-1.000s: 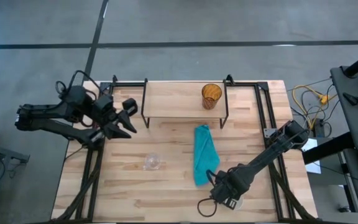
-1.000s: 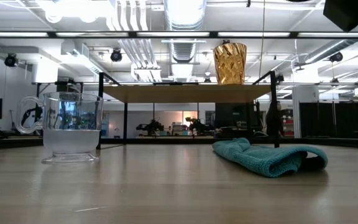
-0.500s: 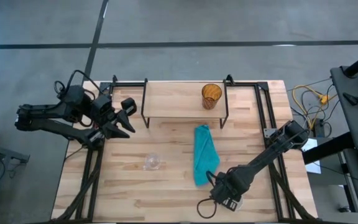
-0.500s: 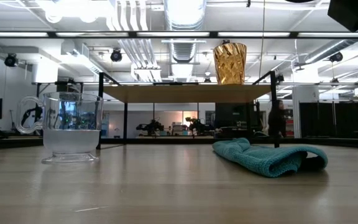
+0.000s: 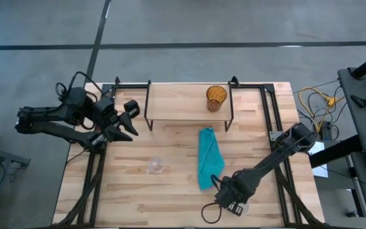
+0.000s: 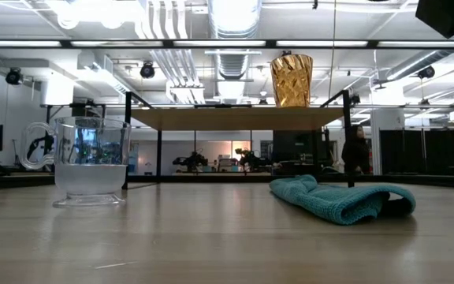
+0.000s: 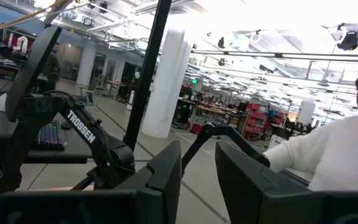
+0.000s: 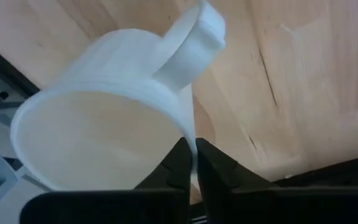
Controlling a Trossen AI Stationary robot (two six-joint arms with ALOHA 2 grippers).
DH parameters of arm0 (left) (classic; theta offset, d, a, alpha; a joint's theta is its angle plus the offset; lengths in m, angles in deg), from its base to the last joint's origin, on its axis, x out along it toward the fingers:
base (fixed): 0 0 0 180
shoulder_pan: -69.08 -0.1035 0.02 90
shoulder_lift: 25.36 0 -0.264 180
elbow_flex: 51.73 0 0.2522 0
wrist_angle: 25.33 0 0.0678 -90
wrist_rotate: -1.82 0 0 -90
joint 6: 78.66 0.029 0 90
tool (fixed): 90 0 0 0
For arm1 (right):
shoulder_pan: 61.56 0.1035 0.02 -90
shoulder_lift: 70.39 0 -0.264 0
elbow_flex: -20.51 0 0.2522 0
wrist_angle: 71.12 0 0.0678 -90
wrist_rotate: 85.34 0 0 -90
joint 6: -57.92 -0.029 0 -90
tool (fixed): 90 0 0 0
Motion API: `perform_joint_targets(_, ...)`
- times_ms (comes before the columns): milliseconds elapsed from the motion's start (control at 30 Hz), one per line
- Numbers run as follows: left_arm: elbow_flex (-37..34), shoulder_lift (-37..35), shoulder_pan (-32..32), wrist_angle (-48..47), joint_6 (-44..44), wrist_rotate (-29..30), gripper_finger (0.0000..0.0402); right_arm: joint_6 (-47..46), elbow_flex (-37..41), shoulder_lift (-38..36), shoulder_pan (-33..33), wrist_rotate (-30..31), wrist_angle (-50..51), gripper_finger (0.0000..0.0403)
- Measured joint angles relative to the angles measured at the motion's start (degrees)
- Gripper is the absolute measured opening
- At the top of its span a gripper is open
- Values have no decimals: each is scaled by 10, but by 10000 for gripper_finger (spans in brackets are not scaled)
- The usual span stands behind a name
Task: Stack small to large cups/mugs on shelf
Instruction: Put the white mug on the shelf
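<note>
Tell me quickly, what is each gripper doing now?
Left gripper: open, empty, at the table's left edge.
Right gripper: shut on the white mug, pinching its rim.

1. The high view is evenly and softly lit; the bench (image 5: 170, 191) reads pale and warm, with only faint, short shadows beside the teal cloth (image 5: 209, 157) and under the shelf (image 5: 183, 103).
2. In the low view the light comes from bright ceiling strips overhead, blown out to white at the upper edge.
3. The clear glass (image 6: 91, 161) catches reflections, and the amber cup (image 6: 292, 79) glints (both stay sharp).
4. The left wrist view is overexposed across the ceiling; the near dark fingers (image 7: 166, 177) are soft.
5. In the right wrist view the white mug (image 8: 117, 124), just beyond the right hand (image 8: 194, 163), is bright and slightly blurred, with shade inside it.
</note>
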Motion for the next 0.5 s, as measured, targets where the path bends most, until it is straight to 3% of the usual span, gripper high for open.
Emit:
perform_joint_targets(300,0,0,0,-1,0,0,86,2,-30,-46,-4,-2,7,10)
perform_joint_targets(500,-1,7,0,-7,4,0,86,83,-84,-66,-11,34,17,9)
